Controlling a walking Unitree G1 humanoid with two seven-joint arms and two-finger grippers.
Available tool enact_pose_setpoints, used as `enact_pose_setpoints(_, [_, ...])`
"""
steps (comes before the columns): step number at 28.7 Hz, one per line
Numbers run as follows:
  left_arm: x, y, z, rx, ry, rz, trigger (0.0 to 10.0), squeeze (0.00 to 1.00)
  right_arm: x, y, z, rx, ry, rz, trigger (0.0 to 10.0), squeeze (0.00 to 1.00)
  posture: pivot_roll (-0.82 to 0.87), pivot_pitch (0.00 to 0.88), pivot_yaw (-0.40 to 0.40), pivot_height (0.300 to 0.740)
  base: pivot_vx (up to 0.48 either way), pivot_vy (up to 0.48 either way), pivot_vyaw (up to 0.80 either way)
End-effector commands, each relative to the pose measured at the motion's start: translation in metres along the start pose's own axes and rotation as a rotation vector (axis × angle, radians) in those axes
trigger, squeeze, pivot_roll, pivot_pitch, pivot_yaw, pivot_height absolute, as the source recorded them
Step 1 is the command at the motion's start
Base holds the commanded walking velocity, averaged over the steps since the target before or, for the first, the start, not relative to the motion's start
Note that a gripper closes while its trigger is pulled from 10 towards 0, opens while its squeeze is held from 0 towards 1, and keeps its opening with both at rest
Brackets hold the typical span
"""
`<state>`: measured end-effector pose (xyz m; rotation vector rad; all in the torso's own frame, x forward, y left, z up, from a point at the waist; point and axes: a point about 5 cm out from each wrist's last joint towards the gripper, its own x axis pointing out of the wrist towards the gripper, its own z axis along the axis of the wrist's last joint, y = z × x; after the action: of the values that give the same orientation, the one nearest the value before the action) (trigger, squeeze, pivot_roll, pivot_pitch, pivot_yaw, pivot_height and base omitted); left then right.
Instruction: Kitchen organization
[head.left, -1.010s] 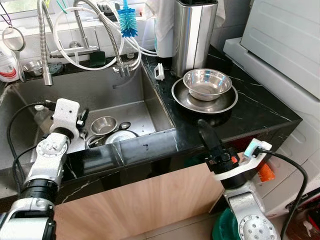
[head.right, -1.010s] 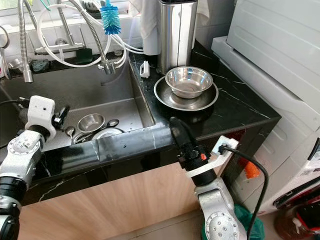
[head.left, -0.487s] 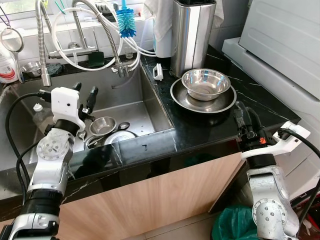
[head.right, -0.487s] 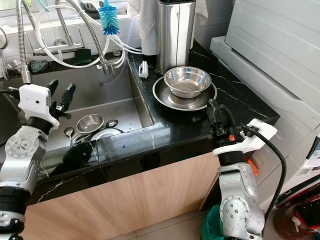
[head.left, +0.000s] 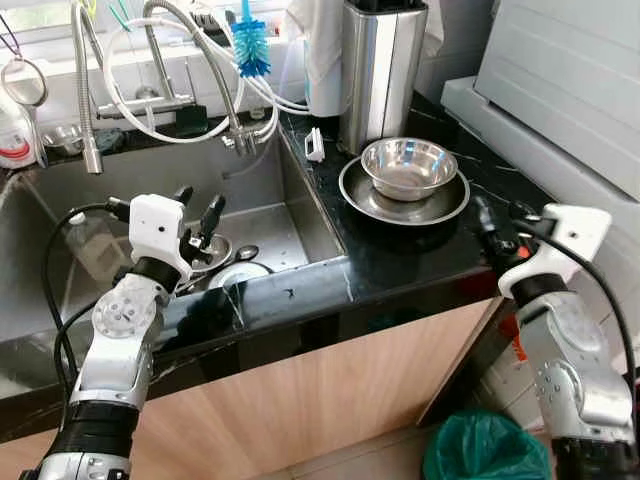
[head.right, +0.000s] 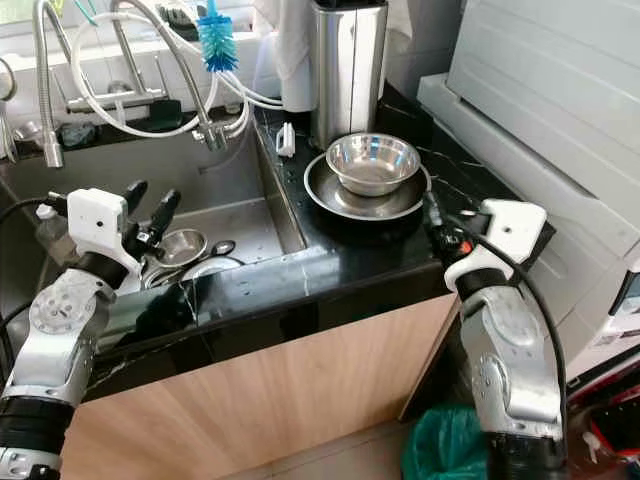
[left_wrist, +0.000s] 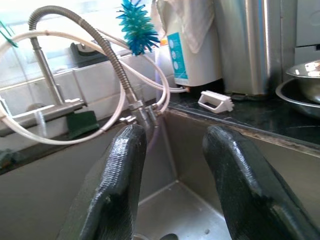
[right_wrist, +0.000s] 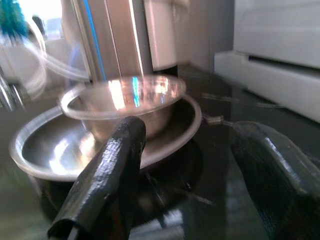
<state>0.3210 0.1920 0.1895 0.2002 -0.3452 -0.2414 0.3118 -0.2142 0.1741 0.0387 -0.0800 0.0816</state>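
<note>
On the black tabletop (head.left: 420, 250) a steel bowl (head.left: 409, 167) already sits in a steel plate (head.left: 372, 199); the right pincer (head.right: 437, 222), spread and empty, is moving at its 4 o'clock. More dishes (head.left: 232, 262) lie in the sink (head.left: 290, 215), below the left pincer (head.left: 198, 212), open and empty.

Counts of items in the scene. On the black counter (head.left: 400, 250): one steel bowl (head.left: 408, 166) nested in one wider steel dish (head.left: 400, 200), one tall steel canister (head.left: 378, 70), one small white clip (head.left: 315, 144). In the sink (head.left: 130, 180): one small steel bowl (head.right: 180, 245), at least one plate (head.left: 240, 272) and one spoon (head.left: 248, 252); further pieces cannot be counted. Above the sink: two coiled spray hoses (head.left: 85, 90), one blue bottle brush (head.left: 250, 45). Below the counter: one green bin (head.left: 480, 450).
</note>
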Motion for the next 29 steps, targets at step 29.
enact_pose_setpoints(29, [0.007, -0.001, 0.008, 0.024, -0.001, 0.040, 10.0, 0.00, 0.071, -0.026, 0.035, 0.528, 0.018, -0.136, 10.0, 0.00, 0.03, 0.022, 0.037, 0.740, 0.000, 0.000, 0.00])
